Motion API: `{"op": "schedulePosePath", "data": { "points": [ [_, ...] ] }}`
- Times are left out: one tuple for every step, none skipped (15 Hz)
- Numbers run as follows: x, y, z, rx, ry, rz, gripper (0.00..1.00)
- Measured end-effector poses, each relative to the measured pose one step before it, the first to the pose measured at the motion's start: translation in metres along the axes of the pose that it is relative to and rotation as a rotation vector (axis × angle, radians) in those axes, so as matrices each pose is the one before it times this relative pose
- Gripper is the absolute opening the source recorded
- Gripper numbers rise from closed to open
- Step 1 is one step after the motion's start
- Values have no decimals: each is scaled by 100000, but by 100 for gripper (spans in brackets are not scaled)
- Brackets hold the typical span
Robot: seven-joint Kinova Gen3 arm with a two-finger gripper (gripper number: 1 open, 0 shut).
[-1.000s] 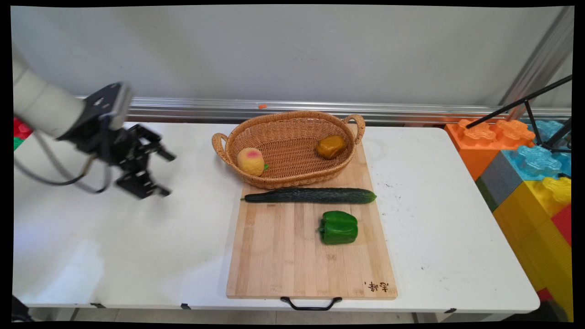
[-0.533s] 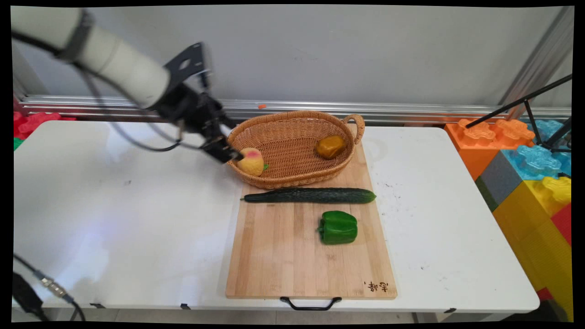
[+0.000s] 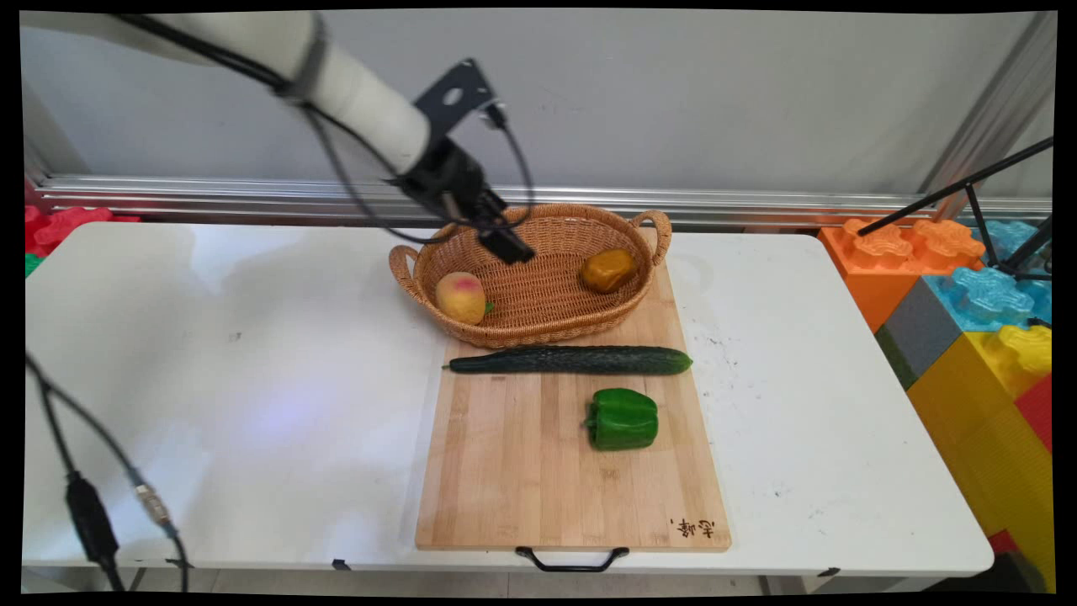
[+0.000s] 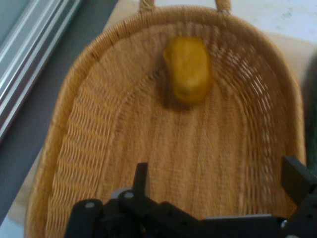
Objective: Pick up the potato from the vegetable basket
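Over the left half of the wicker basket (image 3: 538, 282) hangs the tool (image 3: 511, 247), reaching in from the upper left on the white arm (image 3: 353, 76) with black cables (image 3: 353, 181) looping beside it. Its two fingers (image 4: 141, 177) stand wide apart and hold nothing; in the hand view one rises at the lower middle and the other at the right edge, with bare woven basket floor between them. Nothing touches the tool. Nearest to it in the main view is the peach (image 3: 461, 297), which lies in the basket's left end, below and to the left of the fingertips and apart from them. A brownish-yellow fruit (image 3: 610, 270), perhaps a mango or a potato, I cannot tell which, lies in the basket's right end, near the right handle; in the hand view it sits ahead of the fingers, toward the far rim, well apart from them. The basket rests on the far end of a wooden cutting board (image 3: 522, 471) that lies on the white worktop (image 3: 219, 379), its left handle overhanging the board's edge. A cucumber (image 3: 572, 360) lies crosswise on the board, just beside the basket's near wall. A green bell pepper (image 3: 623, 418) sits on the board nearer the camera, toward the right side, close to the cucumber but not touching it. Big coloured toy blocks (image 3: 976, 328) stand stacked off the worktop's right end
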Motion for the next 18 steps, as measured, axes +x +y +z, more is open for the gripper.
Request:
{"op": "schedulePosePath", "data": {
  "points": [
    [516,-101,915,125,171,-1106,100],
    [589,-110,1113,53,189,-1355,100],
    [789,-80,1835,-284,39,-1934,100],
    [555,-65,1595,-164,-170,-1276,100],
    [420,-34,1327,-138,-228,-831,100],
    [404,-60,1493,-7,-341,-774,100],
    [330,-41,1371,-49,-298,-578,100],
    [278,-23,1296,-121,-325,-499,100],
    [242,6,1087,-231,-248,-357,100],
    [226,14,1122,-141,-293,-116,100],
    [187,27,932,-166,-259,-50,100],
    [142,21,983,-138,-320,-105,100],
    [146,43,915,-162,-237,-27,100],
    [100,27,613,-115,-185,26,100],
    [57,15,452,-64,-90,-12,100],
    [43,20,420,-105,-131,-17,100],
    [76,26,663,-96,-140,55,100],
    [62,24,517,-77,-128,85,100]
  ]
}}
